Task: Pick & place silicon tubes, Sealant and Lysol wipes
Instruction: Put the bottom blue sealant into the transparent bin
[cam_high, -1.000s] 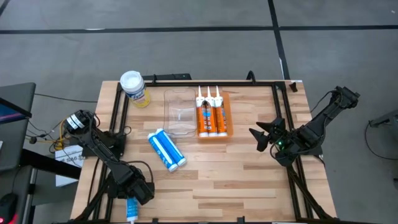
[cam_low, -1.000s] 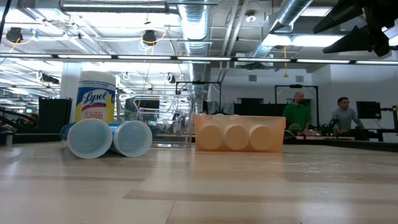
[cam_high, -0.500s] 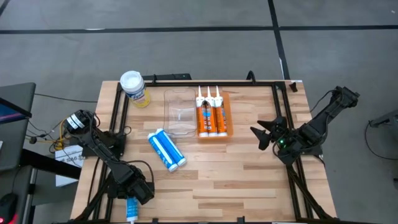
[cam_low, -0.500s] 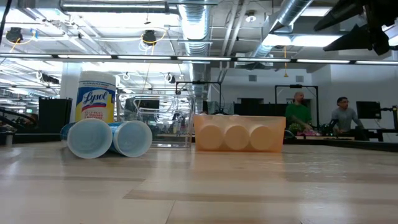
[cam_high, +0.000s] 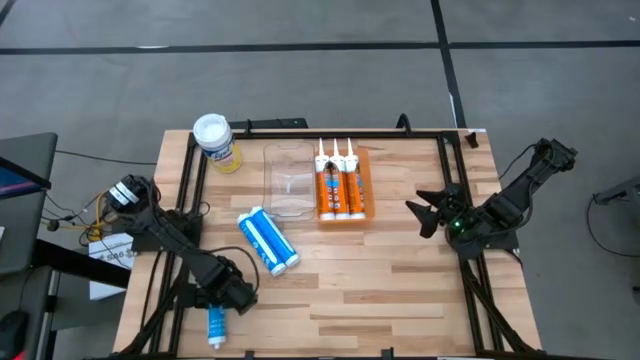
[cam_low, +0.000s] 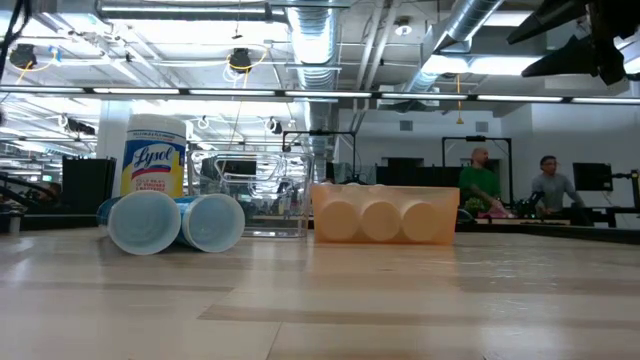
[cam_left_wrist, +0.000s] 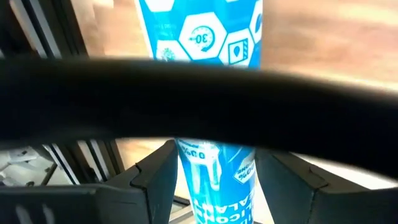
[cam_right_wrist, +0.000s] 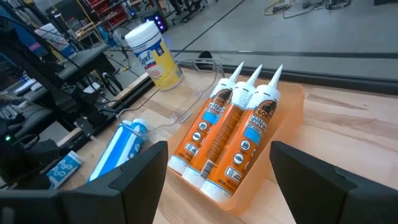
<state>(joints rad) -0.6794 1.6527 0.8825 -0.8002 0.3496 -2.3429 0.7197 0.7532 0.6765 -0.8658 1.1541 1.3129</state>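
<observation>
The table (cam_high: 380, 280) is carrying most of the stock toward its far half. The clear tray (cam_high: 285, 180) is sitting empty beside the orange tray (cam_high: 366, 185), and the orange tray is holding three sealant cartridges (cam_high: 338, 185) side by side with nozzles pointing to the far edge. The wipes (cam_high: 216, 141) are standing upright at the far left corner, apart from both trays. Two blue tubes (cam_high: 268, 240) are lying together on the wood, just in front of the clear tray and outside it. The left gripper (cam_high: 222, 305) is working at the near left corner of the table; its fingers (cam_left_wrist: 155, 180) are closing on either side of a third tube (cam_high: 215, 325), which is just inside the near table edge, so the gripper appears clenched on that tube. The right gripper (cam_high: 428, 213) is waiting above the right side of the table with its fingers (cam_right_wrist: 314, 180) spread wide and holding nothing, facing the orange tray. Judged from this layout, the step in hand is the pick and carry of a blue tube by the left arm, with the sealant apparently already placed. The next move is calling for the tube to be brought over the table toward the two loose tubes, and set down beside them.
</observation>
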